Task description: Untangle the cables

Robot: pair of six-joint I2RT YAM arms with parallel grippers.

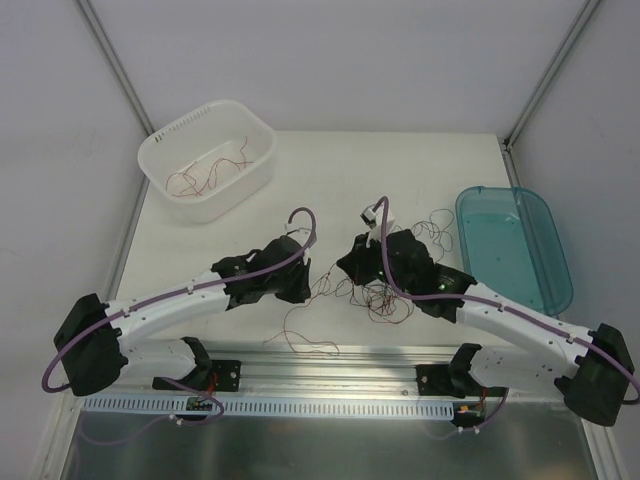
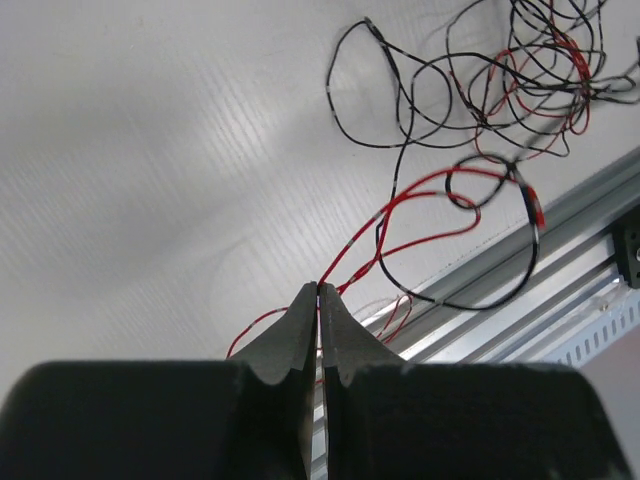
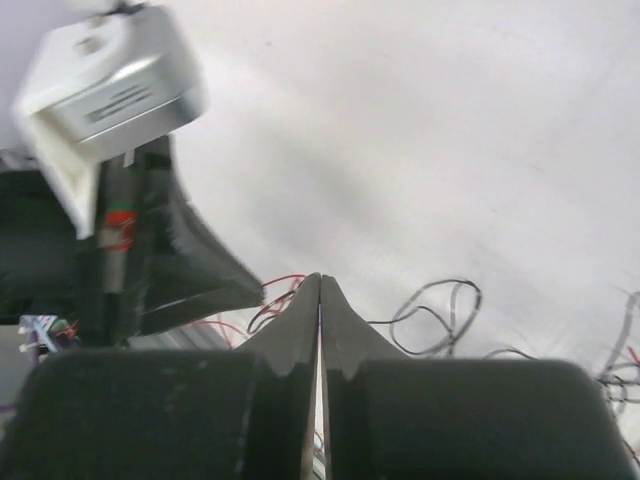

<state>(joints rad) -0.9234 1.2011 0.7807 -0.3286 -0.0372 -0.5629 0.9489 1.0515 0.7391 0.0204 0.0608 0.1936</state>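
Between the pressed-together tips of the left hand [image 2: 318,290], a red strand of the cables [image 2: 556,88] is pinched, trailing across the surface [image 2: 150,150] to the snarl by the right hand [image 3: 320,282], its tips closed too; hair-thin, light and springy, they likely want gripping singly near a free end.

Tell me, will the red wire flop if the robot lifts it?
Probably floppy: the red wire lies in loose curls. Likely very light, being hair-thin. It may drag the tangle along, since their loops cross.
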